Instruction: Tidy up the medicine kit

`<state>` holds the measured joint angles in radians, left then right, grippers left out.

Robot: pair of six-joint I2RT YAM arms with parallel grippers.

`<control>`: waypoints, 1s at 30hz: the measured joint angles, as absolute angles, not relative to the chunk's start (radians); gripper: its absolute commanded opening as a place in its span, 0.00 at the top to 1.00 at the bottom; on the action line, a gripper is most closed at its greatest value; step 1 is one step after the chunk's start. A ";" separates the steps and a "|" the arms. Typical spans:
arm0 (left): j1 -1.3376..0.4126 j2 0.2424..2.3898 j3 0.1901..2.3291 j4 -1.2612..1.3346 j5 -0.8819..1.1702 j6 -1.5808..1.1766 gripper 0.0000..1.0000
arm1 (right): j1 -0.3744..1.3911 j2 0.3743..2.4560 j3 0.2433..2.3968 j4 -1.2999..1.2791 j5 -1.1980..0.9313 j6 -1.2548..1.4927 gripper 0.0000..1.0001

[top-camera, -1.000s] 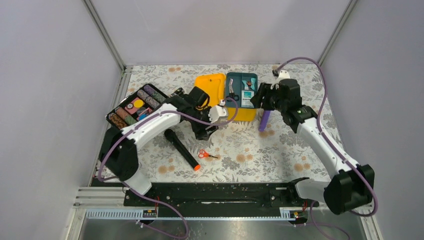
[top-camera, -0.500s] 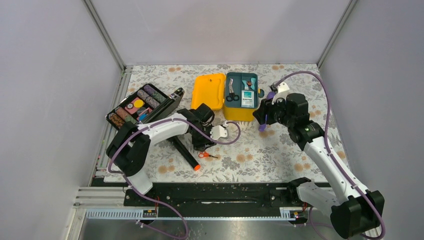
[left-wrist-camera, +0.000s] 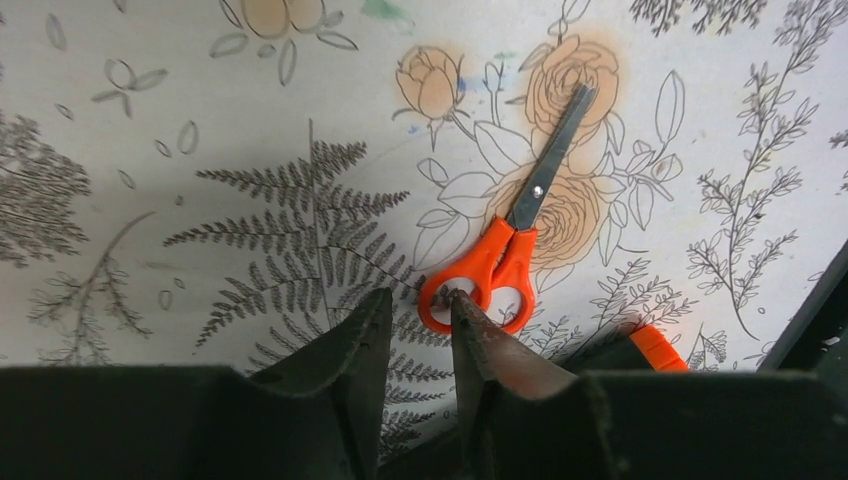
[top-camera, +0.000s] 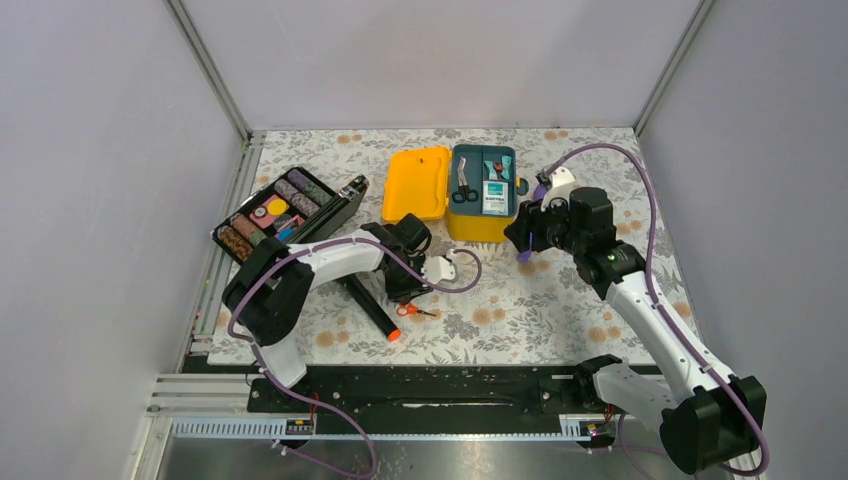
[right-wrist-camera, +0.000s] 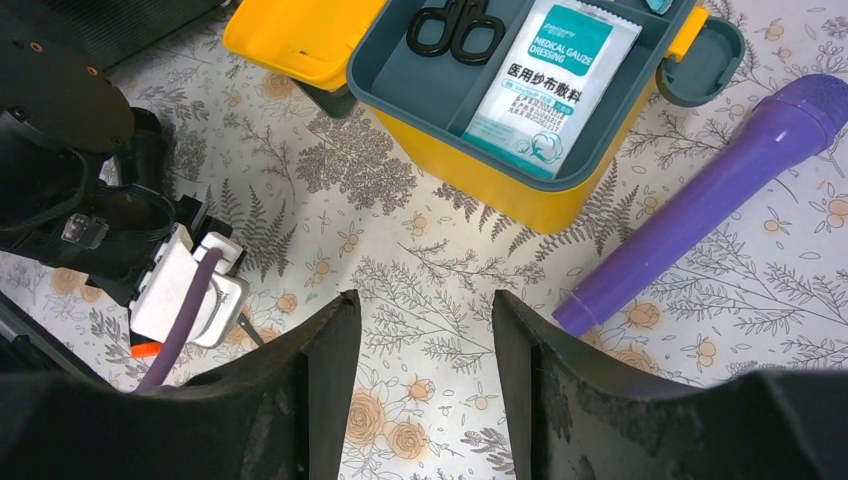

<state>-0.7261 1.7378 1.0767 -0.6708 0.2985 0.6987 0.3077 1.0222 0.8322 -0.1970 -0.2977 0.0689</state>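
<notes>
Near the middle of the surface (top-camera: 560, 300), a bit left of centre, the left hand (left-wrist-camera: 415, 300) hangs right over the orange scissors (left-wrist-camera: 500, 265), and imo that pairing is what the next move depends on. Its fingers are only a narrow slit apart with nothing between them, and one fingertip (left-wrist-camera: 470, 325) sits at the edge of a handle loop. So the handles are at the hand and the blades run away from it. From above, the long axis lies roughly left-right, handles left, tips pointing right. A pinch across the handles looks more natural than one on the blades. The slit is off to one side of the loops though, so I'd guess the hand needs a nudge toward them first.

The medicine kit (top-camera: 480, 230) sits open, far and to the right of the scissors. Its lid lies flat on its left, and the teal tray has black scissors (right-wrist-camera: 455, 25) and a gauze packet (right-wrist-camera: 550, 85) in it. The right hand (right-wrist-camera: 425, 305) hovers on the near side of the kit, fingers spread wide and empty, with a purple stick (right-wrist-camera: 720, 190) lying beside the box. That hand is closer to the kit, but the left arm is clearly the nearer one for the orange scissors. A black torch (top-camera: 370, 305) lies just left of them, close enough to bump.
</notes>
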 measured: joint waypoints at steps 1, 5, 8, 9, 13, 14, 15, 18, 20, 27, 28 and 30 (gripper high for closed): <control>-0.727 1.738 1.068 -0.669 0.294 0.699 0.73 | 0.308 1.023 0.831 -0.197 -0.299 0.069 0.43; -0.729 1.737 1.054 -0.654 0.281 0.691 0.80 | 0.308 1.025 0.821 -0.197 -0.300 0.069 0.43; -0.734 1.728 1.036 -0.625 0.262 0.683 0.91 | 0.308 1.026 0.814 -0.197 -0.300 0.069 0.43; -0.735 1.721 1.026 -0.614 0.260 0.680 0.94 | 0.308 1.026 0.812 -0.197 -0.300 0.070 0.43; -0.738 1.709 1.012 -0.605 0.262 0.670 1.00 | 0.308 1.027 0.802 -0.197 -0.300 0.076 0.43; -0.738 1.709 1.013 -0.607 0.264 0.669 1.00 | 0.308 1.028 0.800 -0.196 -0.300 0.076 0.43; -0.735 1.712 1.018 -0.612 0.269 0.664 1.00 | 0.308 1.028 0.799 -0.196 -0.300 0.076 0.43; -0.721 1.748 1.061 -0.657 0.299 0.643 1.00 | 0.308 1.029 0.792 -0.190 -0.303 0.076 0.42; -0.717 1.768 1.084 -0.680 0.315 0.628 1.00 | 0.308 1.029 0.781 -0.177 -0.315 0.076 0.41; -0.706 1.831 1.156 -0.754 0.380 0.596 1.00 | 0.310 1.019 0.691 -0.129 -0.495 -0.046 0.46; -0.704 1.838 1.164 -0.763 0.386 0.593 1.00 | 0.313 1.011 0.672 -0.122 -0.526 -0.089 0.47; -0.701 1.856 1.184 -0.786 0.397 0.590 1.00 | 0.323 0.990 0.642 -0.119 -0.575 -0.171 0.48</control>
<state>-0.7013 1.8561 1.1835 -0.7856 0.3965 0.5903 0.3233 0.9897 0.6418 -0.1188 -0.5747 -0.1711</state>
